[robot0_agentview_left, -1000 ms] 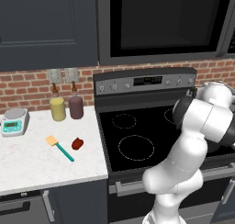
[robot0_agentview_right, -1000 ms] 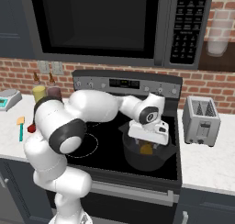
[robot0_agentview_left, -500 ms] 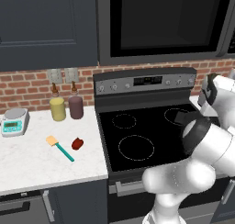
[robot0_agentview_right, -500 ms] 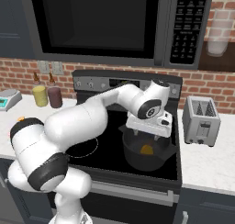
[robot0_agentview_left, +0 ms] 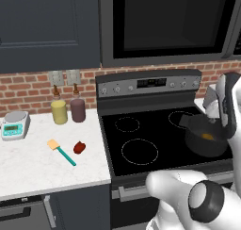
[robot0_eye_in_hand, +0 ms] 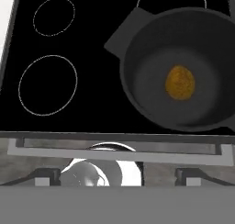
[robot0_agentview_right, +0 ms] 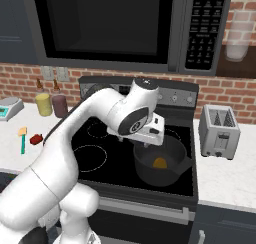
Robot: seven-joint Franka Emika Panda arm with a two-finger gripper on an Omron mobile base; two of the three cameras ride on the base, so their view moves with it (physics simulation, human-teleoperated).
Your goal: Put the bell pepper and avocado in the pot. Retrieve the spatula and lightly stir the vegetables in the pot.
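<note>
The dark pot point(robot0_agentview_right: 150, 175) stands on the front right burner, and the olive-brown avocado point(robot0_agentview_right: 159, 162) lies on its bottom. My gripper point(robot0_agentview_right: 149, 139) hangs open just above the pot's left rim, holding nothing. In the hand view the fingertips point(robot0_eye_in_hand: 46, 175) are spread wide, with the pot point(robot0_eye_in_hand: 137, 67) and the avocado point(robot0_eye_in_hand: 180, 82) up and to the right of them. The dark red bell pepper point(robot0_agentview_left: 79, 147) lies on the white counter left of the stove. The teal-handled spatula point(robot0_agentview_left: 61, 151) lies right beside it, blade toward the wall.
The black cooktop point(robot0_agentview_left: 141, 149) has free burners left of the pot. A yellow bottle point(robot0_agentview_left: 59, 111) and a dark red bottle point(robot0_agentview_left: 77, 109) stand by the brick wall, a scale point(robot0_agentview_left: 14, 125) at the far left. A toaster point(robot0_agentview_right: 220, 132) stands right of the stove, under the microwave.
The hand has lifted out of the pot and drawn back toward its left rim, jaws staying open. The avocado stays in the pot. Pepper and spatula have not moved.
</note>
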